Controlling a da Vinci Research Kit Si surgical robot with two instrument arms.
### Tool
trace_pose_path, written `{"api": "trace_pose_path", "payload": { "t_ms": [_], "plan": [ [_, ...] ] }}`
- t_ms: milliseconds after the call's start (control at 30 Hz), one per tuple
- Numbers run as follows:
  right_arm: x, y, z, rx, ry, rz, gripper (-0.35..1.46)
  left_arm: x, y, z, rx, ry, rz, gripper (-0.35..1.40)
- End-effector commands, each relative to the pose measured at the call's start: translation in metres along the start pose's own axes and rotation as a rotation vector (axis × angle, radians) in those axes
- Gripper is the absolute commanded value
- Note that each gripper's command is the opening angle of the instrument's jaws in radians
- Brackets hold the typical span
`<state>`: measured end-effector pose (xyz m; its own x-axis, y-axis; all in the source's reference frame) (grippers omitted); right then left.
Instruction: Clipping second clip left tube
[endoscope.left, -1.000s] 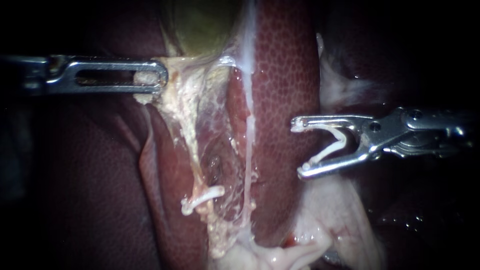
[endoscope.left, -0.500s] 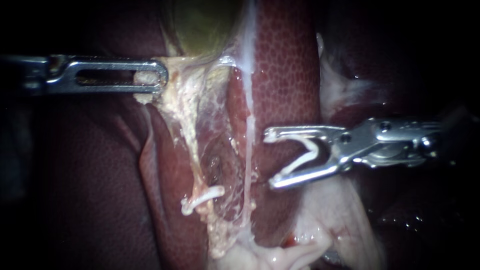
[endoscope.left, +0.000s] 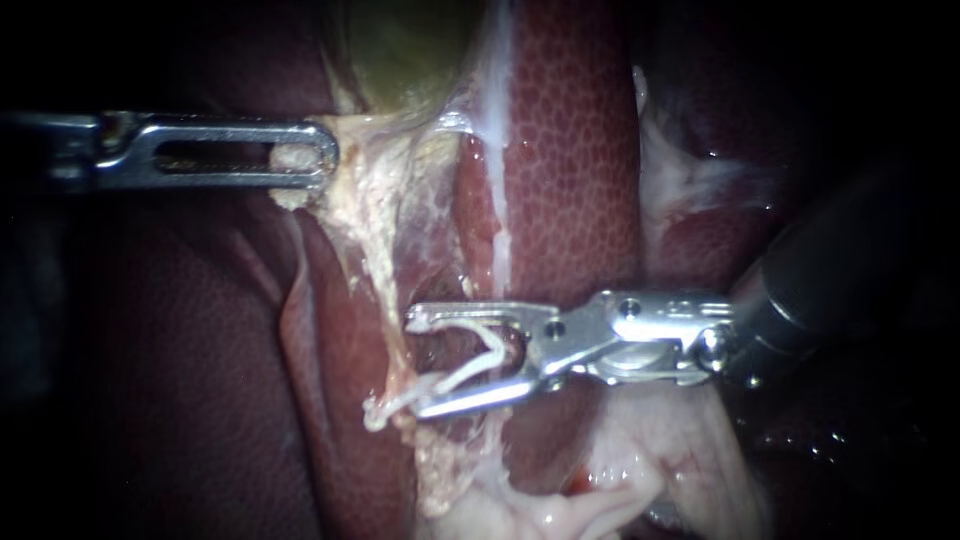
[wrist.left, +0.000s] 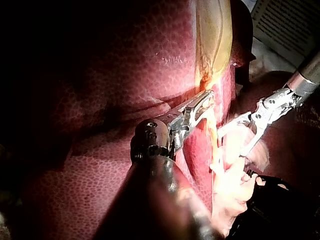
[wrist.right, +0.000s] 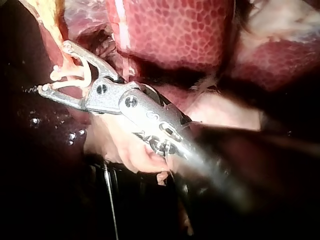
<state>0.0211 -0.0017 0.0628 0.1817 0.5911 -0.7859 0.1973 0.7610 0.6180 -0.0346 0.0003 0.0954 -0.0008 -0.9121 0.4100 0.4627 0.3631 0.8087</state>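
Items as I see them on the endoscope. My left instrument (endoscope.left: 315, 155), upper left of the frame: jaws clamped on pale tissue just below the gallbladder (endoscope.left: 400, 50). My right instrument (endoscope.left: 415, 364), shaft entering from the right edge, tips left of centre: jaws spread wide, gripping an open white clip (endoscope.left: 470, 370) between them. Left tube (endoscope.left: 378, 265): a yellowish strand running down from the gallbladder to the lower middle; the jaw tips are level with it, but I cannot tell whether it lies inside the clip. Closed clip (endoscope.left: 385, 408), on that tube, touching the lower jaw tip. Right tube (endoscope.left: 497, 200): a thin white strand, passing behind the jaws. Liver (endoscope.left: 570, 150): mottled red, behind everything.
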Motion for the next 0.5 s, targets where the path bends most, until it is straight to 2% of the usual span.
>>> {"api": "trace_pose_path", "payload": {
  "t_ms": [33,500],
  "plan": [
    [0.0,0.0001,0.0001,0.0,0.0,0.0,0.6,0.0,0.0,0.0,-0.001,0.0,0.0,-0.35],
    [-0.0007,0.0007,0.0013,0.004,-0.001,0.008,0.6,0.0,-0.0001,0.0001,-0.002,-0.001,0.0,-0.35]
  ]
}}
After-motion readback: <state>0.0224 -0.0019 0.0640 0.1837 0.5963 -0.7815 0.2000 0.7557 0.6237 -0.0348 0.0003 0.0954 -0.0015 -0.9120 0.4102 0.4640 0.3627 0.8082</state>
